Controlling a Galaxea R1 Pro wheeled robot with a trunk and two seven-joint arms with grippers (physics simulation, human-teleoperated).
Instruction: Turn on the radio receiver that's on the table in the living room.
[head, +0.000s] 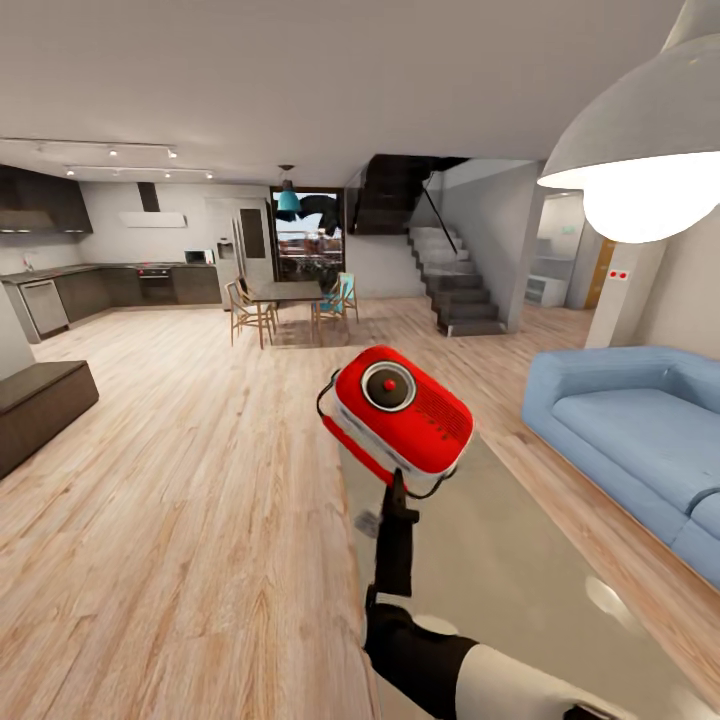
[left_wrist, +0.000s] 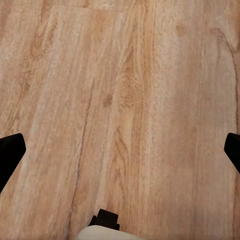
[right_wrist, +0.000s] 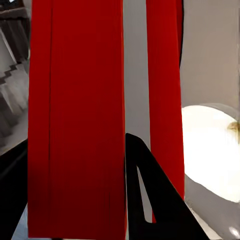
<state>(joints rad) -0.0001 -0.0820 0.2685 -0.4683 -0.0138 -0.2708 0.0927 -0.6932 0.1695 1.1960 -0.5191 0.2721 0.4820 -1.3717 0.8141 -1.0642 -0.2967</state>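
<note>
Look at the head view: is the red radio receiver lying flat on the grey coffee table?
No: the radio receiver is lifted above the table, held up at the tip of the right gripper.

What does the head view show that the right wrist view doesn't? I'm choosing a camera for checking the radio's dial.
The head view alone shows the radio receiver's round dial face, the glossy table beneath, the blue sofa and the wood floor. The right wrist view alone shows the radio's red side up close, pressed against a dark finger. Both share the radio receiver held up in the right gripper.
</note>
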